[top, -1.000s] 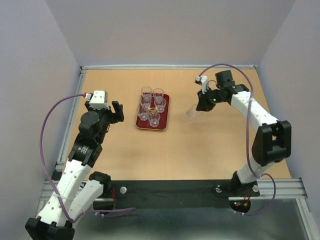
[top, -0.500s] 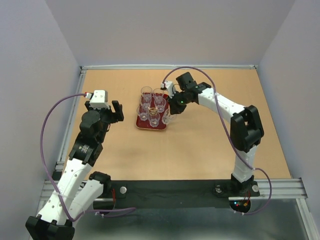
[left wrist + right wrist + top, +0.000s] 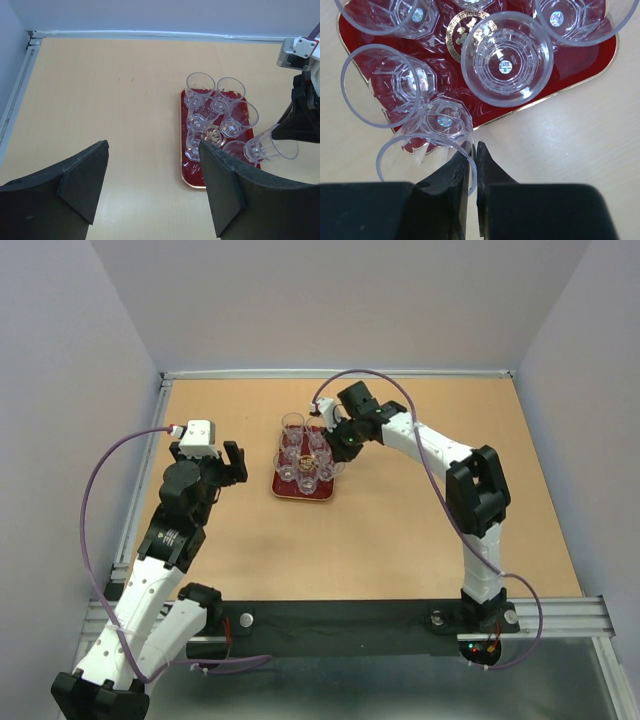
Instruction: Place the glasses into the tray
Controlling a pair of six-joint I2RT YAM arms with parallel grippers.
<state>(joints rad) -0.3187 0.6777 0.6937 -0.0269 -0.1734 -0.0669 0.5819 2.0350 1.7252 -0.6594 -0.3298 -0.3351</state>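
The dark red tray (image 3: 284,489) lies mid-table and holds several clear glasses (image 3: 292,424). My right gripper (image 3: 338,452) is shut on the rim of one more glass (image 3: 329,469) and holds it tilted at the tray's right edge. In the right wrist view the fingers (image 3: 474,145) pinch that glass's wall (image 3: 427,145); its base hangs over the tray's (image 3: 572,60) corner, beside an upright glass (image 3: 506,58). My left gripper (image 3: 232,462) is open and empty, left of the tray. The left wrist view shows its gap (image 3: 152,150), the tray (image 3: 192,175) and the held glass (image 3: 272,146).
A raised metal rail (image 3: 160,420) runs along the table's left and far edges. The right arm (image 3: 440,445) stretches across the table from the right. Bare wood (image 3: 430,530) lies to the right of and in front of the tray.
My right arm has swung left from the table's right side, carrying the glass to the tray's right edge. The left arm has not moved.
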